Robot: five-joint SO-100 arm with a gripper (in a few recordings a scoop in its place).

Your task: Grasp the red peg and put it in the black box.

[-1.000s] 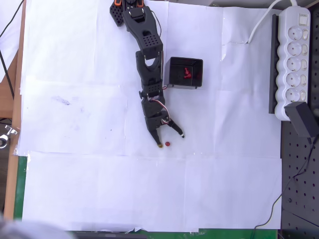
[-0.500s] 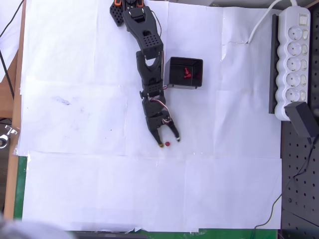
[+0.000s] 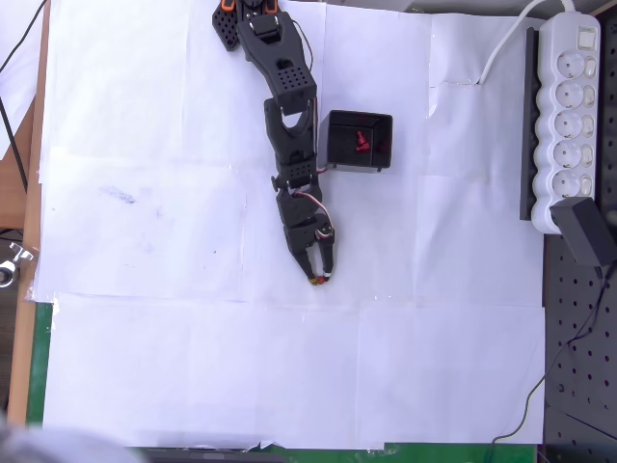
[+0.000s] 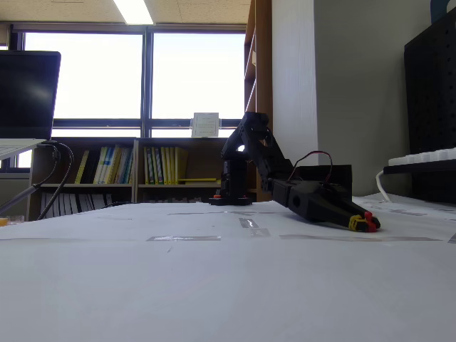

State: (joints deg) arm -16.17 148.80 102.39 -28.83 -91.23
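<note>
Jaws pinch the red peg (image 3: pixel 325 279) at the tips of the gripper (image 3: pixel 320 278), low on the white paper (image 3: pixel 145 367); up the arm from them, beside it, sits the black box (image 3: pixel 357 141), red pieces inside.

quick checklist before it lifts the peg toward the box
1. Gripper closed around the red peg: ok; the fingers have met on it in the overhead view.
2. Peg seated between the fingertips: ok; red shows at the tip in the fixed view.
3. Grip firm enough to lift: cannot tell.
4. Black box open on top: ok.
5. Room in the box: ok; another red peg lies inside, with space around it.
6. Paper between gripper and box free of things: ok.
</note>
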